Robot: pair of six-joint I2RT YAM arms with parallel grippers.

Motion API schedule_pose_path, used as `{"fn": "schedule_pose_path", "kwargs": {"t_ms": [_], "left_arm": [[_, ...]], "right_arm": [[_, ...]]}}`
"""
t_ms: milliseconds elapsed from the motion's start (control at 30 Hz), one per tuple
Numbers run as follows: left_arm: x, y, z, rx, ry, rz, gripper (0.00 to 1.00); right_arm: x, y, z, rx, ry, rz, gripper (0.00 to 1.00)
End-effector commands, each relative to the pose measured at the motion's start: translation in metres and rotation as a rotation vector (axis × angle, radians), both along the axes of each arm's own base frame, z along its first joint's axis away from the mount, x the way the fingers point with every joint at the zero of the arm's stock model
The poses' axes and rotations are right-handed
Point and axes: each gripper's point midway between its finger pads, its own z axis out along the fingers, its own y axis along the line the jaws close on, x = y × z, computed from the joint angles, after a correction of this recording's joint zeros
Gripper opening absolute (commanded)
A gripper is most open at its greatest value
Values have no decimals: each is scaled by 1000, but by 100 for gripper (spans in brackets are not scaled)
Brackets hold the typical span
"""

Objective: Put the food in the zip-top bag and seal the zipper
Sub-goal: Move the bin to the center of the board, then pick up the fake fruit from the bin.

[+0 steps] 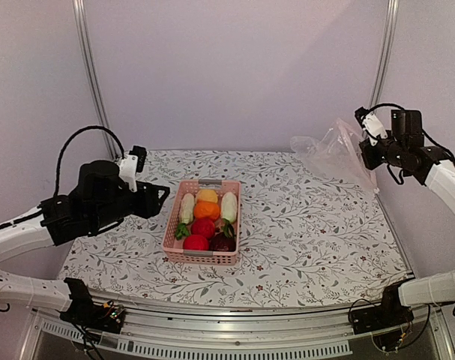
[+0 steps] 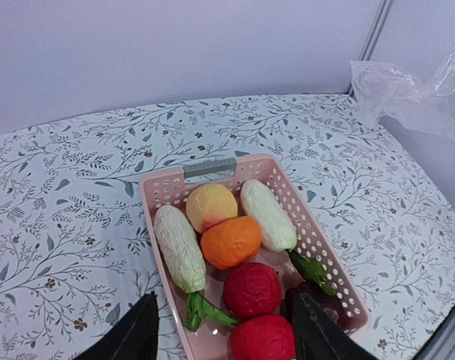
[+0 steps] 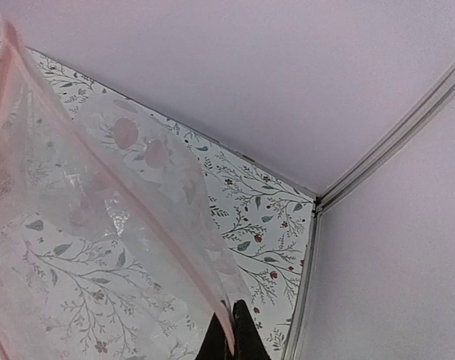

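Note:
The food lies in a pink basket [image 1: 201, 257]: two white radishes [image 2: 178, 247] [image 2: 267, 214], an orange [image 2: 231, 241], a yellow-pink fruit [image 2: 210, 206], two red round ones [image 2: 252, 289] [image 2: 262, 339] and a dark red piece [image 2: 317, 296]. My left gripper [image 2: 227, 330] hovers above the basket's near-left end, open, nothing between its fingers; in the top view it [image 1: 158, 196] sits just left of the basket. The zip-top bag [image 1: 332, 150] hangs at the far right corner, lifted off the table. My right gripper [image 3: 233, 334] is shut on its edge, where the zipper strip [image 3: 141, 225] runs.
The floral tablecloth [image 1: 309, 225] covers the table. Metal frame posts [image 1: 92, 82] stand at the back corners, with walls close behind and to the right. The bag's lower part [image 2: 407, 97] hangs in the air near the back right edge.

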Motion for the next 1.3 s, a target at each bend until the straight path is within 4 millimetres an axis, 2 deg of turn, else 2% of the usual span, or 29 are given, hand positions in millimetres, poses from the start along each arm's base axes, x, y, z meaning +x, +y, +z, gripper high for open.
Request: {"fn": "schedule_pose_path", "kwargs": {"t_ms": [0, 100, 167, 233, 333, 433, 500, 633, 700, 767, 967, 1267], "left_arm": [[-22, -21, 13, -67, -60, -175, 60], [-24, -11, 28, -66, -125, -157, 62], [-21, -7, 28, -59, -147, -133, 71], [-16, -9, 22, -55, -148, -120, 74], [-7, -23, 1, -4, -84, -130, 74], [3, -41, -24, 49, 26, -143, 74], [7, -55, -38, 74, 92, -164, 73], [18, -70, -64, 104, 209, -132, 74], [19, -78, -73, 107, 267, -134, 80], [16, -83, -84, 126, 342, -138, 82], [12, -83, -118, 244, 499, -112, 85], [22, -75, -163, 399, 613, 1, 94]], "right_arm": [[-4, -57, 16, -74, -11, -170, 0], [4, -86, 36, -77, -64, -278, 0], [9, -83, 43, -64, -77, -262, 0], [12, -71, 40, -19, -71, -205, 0], [12, -41, 15, 85, -12, -90, 0], [7, -5, -26, 158, 89, 31, 0], [1, 13, -56, 231, 153, 95, 0], [-7, 26, -86, 269, 191, 167, 0], [-12, 36, -95, 312, 219, 213, 0], [-19, 47, -99, 340, 246, 276, 0], [-33, 53, -107, 341, 248, 334, 0], [-41, 58, -100, 367, 242, 368, 0]]}}
